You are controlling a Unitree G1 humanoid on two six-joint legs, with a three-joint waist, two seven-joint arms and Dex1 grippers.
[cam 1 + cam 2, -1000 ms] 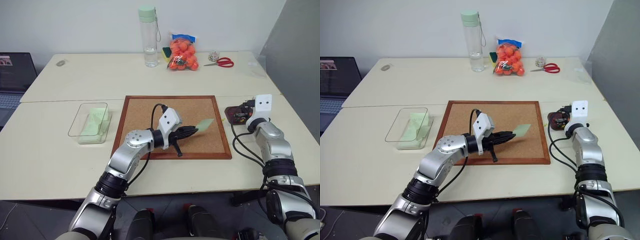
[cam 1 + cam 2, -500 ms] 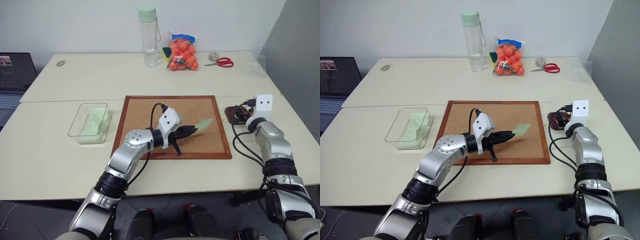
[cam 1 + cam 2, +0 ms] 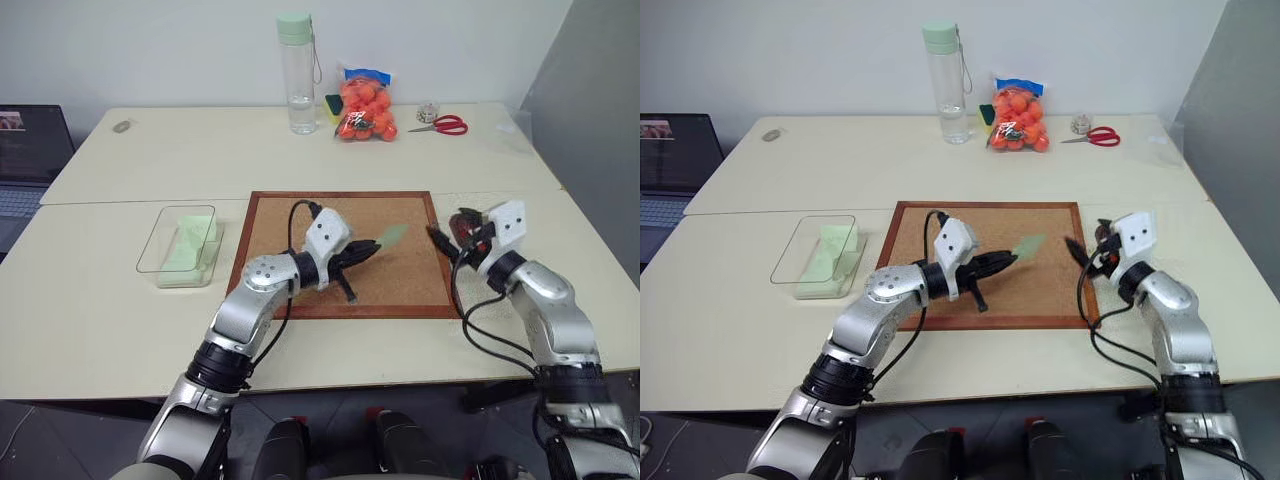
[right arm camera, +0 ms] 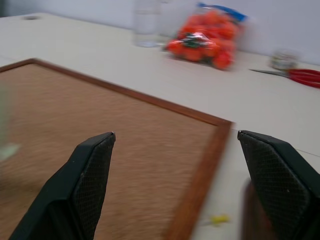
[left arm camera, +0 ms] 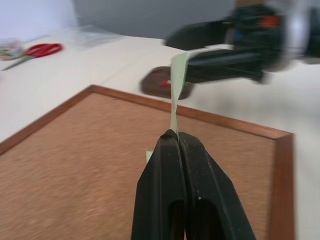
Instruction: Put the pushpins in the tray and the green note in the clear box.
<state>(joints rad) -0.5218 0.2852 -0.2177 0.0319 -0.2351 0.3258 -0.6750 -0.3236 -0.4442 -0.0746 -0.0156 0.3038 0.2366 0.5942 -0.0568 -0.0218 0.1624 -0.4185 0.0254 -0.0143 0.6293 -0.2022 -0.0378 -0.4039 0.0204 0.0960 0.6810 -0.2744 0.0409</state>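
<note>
My left gripper [image 3: 370,249] hovers over the corkboard, shut on the green note [image 3: 392,236]. The note stands up from the shut fingertips [image 5: 172,136] as a thin pale strip [image 5: 177,75]. At the corkboard's right edge my right gripper [image 3: 452,238] is open with nothing between its fingers [image 4: 95,165]. Just behind it sits the dark reddish-brown tray [image 5: 165,82] with a red speck inside, partly hidden in the head views. A yellow pushpin [image 4: 218,218] lies on the table beside the corkboard frame. The clear box [image 3: 160,242] stands left of the corkboard with pale green paper [image 3: 190,240] in it.
The wood-framed corkboard [image 3: 300,215] fills the table's middle. At the back stand a clear bottle with a green cap [image 3: 295,75], a bag of orange fruit [image 3: 365,108] and red scissors [image 3: 445,124]. A laptop [image 3: 20,150] sits at the far left.
My right gripper has opened and swung from over the tray toward the corkboard's right edge. The left gripper has shifted slightly left, still holding the note.
</note>
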